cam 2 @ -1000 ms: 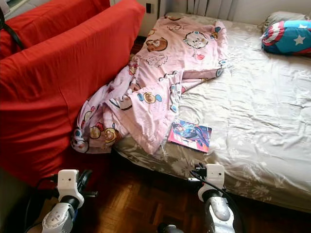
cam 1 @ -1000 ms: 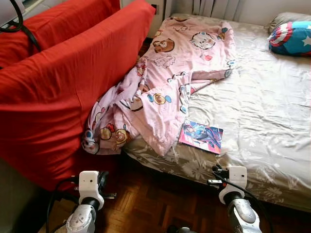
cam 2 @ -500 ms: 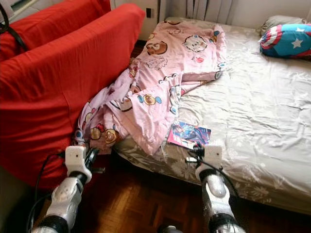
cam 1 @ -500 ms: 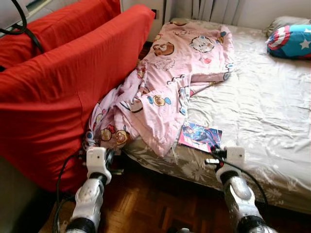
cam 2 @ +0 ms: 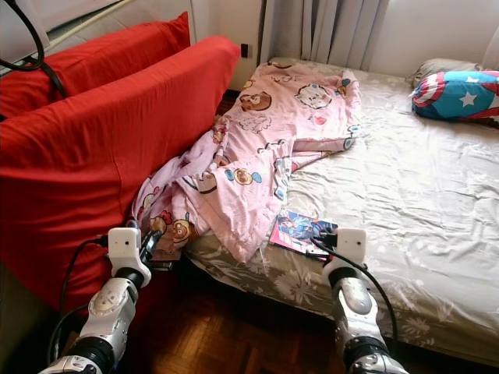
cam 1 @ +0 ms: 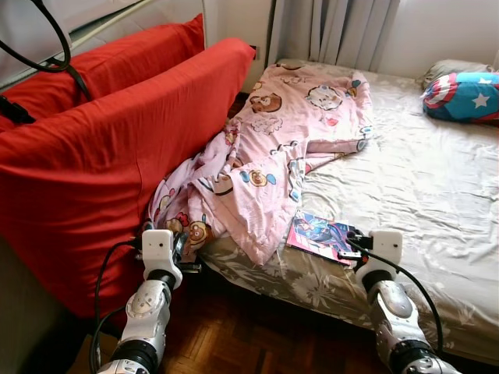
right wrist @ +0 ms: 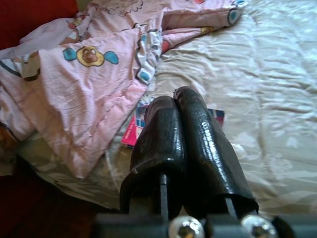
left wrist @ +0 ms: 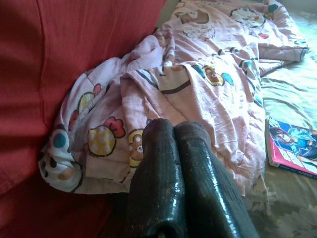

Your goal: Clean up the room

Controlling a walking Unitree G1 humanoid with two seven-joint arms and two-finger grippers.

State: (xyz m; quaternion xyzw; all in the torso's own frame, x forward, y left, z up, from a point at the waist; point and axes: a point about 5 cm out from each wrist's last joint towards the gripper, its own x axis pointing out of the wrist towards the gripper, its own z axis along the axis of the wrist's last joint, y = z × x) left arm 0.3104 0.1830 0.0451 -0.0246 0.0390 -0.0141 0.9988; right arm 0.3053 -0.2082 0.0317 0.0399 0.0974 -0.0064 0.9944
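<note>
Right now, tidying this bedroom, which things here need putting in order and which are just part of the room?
To tidy:
- pink blanket, crumpled, spilling off the bed's edge against the red sofa
- comic book, flat on the sheet near the right gripper

Just there:
- red sofa
- bed
- star-patterned pillow
- curtains

Bed [cam 1: 437, 195] is carrying everything, its pale floral sheet lying wrinkled across the top; pink cartoon blanket [cam 1: 273, 148] is sprawling along the bed's left side, its lower end spilling over the edge and bunching against the red sofa [cam 1: 101, 164]; comic book [cam 1: 318, 232] is lying flat on the sheet near the front edge, just beside the blanket's hanging corner, touching or nearly so; star-shield pillow [cam 1: 464, 95] is resting at the far right corner, well apart from the book, with a grey pillow [cam 1: 446, 70] showing behind it; wood parquet floor [cam 1: 257, 335] is running under the bed's front edge.
</note>
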